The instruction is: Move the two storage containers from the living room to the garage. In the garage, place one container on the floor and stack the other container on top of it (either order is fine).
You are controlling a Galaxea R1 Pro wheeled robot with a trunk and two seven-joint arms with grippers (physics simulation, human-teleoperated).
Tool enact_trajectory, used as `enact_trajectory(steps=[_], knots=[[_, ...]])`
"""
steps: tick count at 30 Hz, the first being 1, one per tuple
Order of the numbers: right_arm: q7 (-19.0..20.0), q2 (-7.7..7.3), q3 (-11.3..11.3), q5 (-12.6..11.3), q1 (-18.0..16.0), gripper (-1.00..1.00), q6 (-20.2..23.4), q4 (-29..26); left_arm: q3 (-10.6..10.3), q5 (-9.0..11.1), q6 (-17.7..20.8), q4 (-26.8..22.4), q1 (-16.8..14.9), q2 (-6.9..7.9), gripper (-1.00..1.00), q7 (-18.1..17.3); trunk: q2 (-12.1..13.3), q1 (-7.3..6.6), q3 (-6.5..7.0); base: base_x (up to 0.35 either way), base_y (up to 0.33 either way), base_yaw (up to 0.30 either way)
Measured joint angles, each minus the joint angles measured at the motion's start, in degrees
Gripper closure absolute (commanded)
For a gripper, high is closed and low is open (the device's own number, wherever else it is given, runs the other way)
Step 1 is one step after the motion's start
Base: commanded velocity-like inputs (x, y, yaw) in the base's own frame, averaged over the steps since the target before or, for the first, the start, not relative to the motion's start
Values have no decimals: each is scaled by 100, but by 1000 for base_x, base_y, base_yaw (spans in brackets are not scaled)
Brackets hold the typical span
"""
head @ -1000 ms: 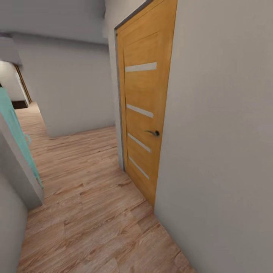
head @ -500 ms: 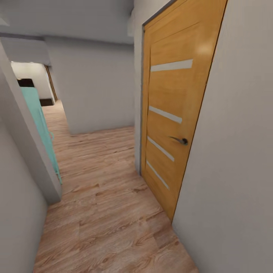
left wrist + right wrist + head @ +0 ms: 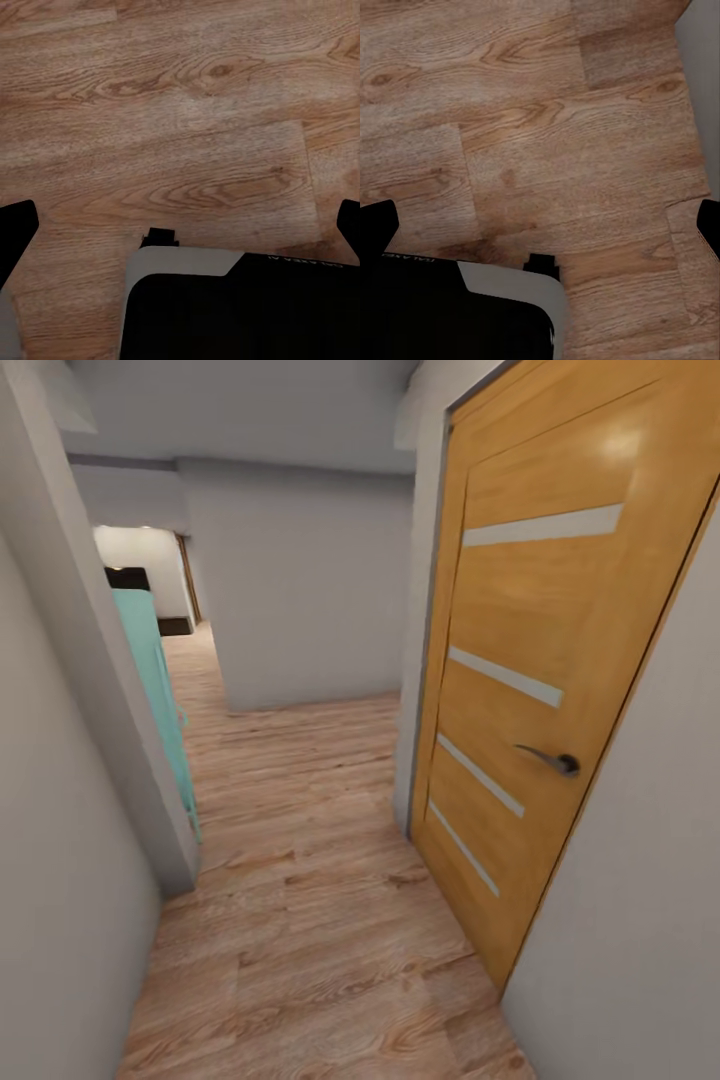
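Note:
The two storage containers are out of view, and so is the garage. I am in a narrow hallway with a light wood-plank floor [image 3: 300, 920]. My left gripper [image 3: 180, 229] hangs open over the planks, its black fingertips [image 3: 15, 236] spread wide with nothing between them. My right gripper [image 3: 540, 225] is open in the same way above the floor, with one fingertip [image 3: 376, 225] at the picture's edge. Part of my own black and grey base [image 3: 240, 307] lies below each gripper.
A shut orange wooden door [image 3: 540, 690] with a metal handle [image 3: 555, 760] stands close on the right. A grey wall [image 3: 60, 810] hems the left side, with a teal door [image 3: 160, 690] beyond it. The corridor runs ahead past a grey wall block [image 3: 300, 590].
The whole head view has shifted: the orange door now sits further right and looms larger, and the teal door and the far corridor have slid toward the middle. The camera moved, not the things.

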Motion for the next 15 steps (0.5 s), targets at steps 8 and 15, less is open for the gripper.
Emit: enact_trajectory(steps=[8, 15], knots=[[0, 0, 0, 0, 0, -100, 0, -1, 0, 2, 0, 0, 0, 2, -100, 1, 0, 0, 0, 321, 3, 10], [0, 0, 0, -2, 0, -100, 7, -3, 0, 2, 0, -1, 0, 6, -100, 1, 0, 0, 0, 322, 0, 1]])
